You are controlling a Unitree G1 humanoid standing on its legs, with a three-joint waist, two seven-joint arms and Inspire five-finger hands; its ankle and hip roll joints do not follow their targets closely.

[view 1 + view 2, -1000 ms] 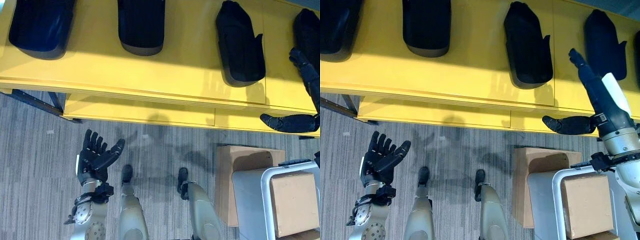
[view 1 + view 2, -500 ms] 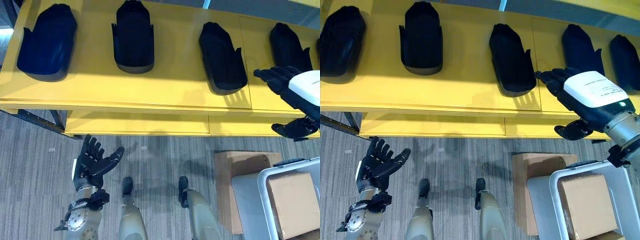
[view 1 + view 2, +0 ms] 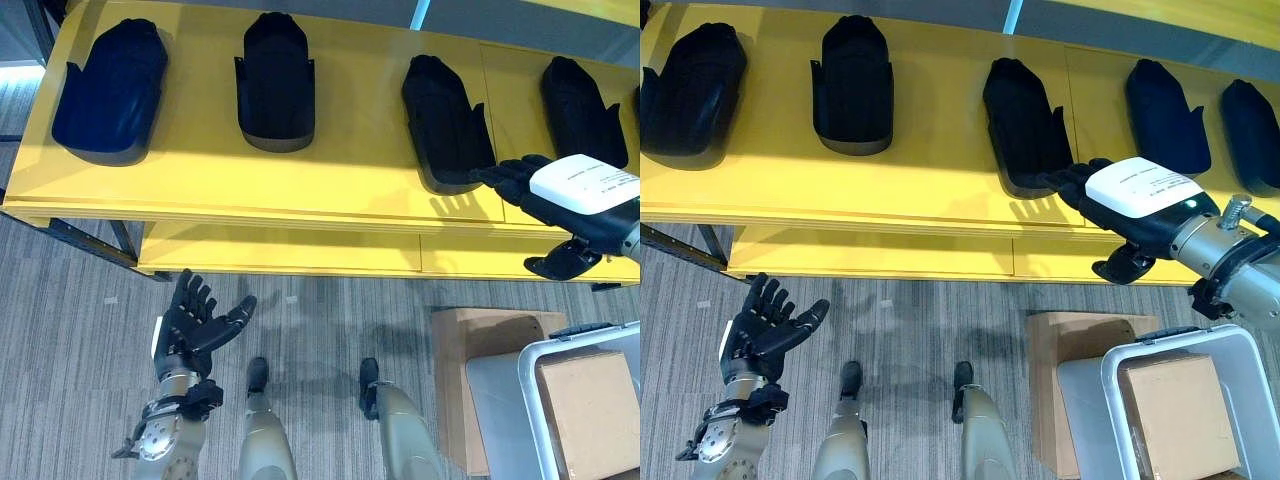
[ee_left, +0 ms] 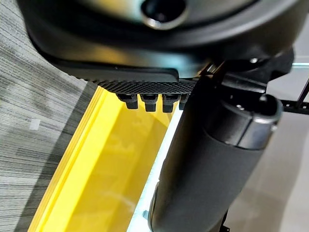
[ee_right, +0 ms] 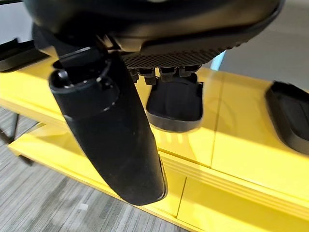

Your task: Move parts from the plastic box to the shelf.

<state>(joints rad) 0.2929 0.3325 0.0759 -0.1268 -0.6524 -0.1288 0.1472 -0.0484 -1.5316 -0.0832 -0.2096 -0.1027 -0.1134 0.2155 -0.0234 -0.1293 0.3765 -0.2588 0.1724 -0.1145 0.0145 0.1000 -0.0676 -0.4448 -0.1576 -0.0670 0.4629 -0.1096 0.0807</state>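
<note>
Yellow is the shelf (image 3: 940, 215), a long two-level unit whose upper board carries a row of black parts. Each part is a matt, moulded shell, rounded at the far end, broad and cut square at the near end, with a small tab standing out at one or both sides. Five of them show in the right eye view: the first part (image 3: 692, 90) at the left end, the second part (image 3: 853, 85), the third part (image 3: 1023, 125) near the middle, the fourth part (image 3: 1166, 116) and the fifth part (image 3: 1251, 122) at the right edge. They lie flat, well apart from one another, all pointing away from the robot.

The right hand (image 3: 1120, 205) reaches over the front edge of the upper board just right of the third part; its fingers (image 3: 1065, 181) are straight and together, their tips close to the near right corner of that part, and it holds nothing. They do not touch it. The thumb (image 5: 111, 130) hangs down in front of the shelf edge.

The left hand (image 3: 765, 327) is held low over the grey carpet floor (image 3: 940, 330), palm up, fingers spread and empty.

One plastic box (image 3: 1230, 350), white-rimmed, stands at the lower right with at least two brown cardboard boxes (image 3: 1175, 415) inside it. A cardboard (image 3: 1060, 335) box stands on the floor beside it.
</note>
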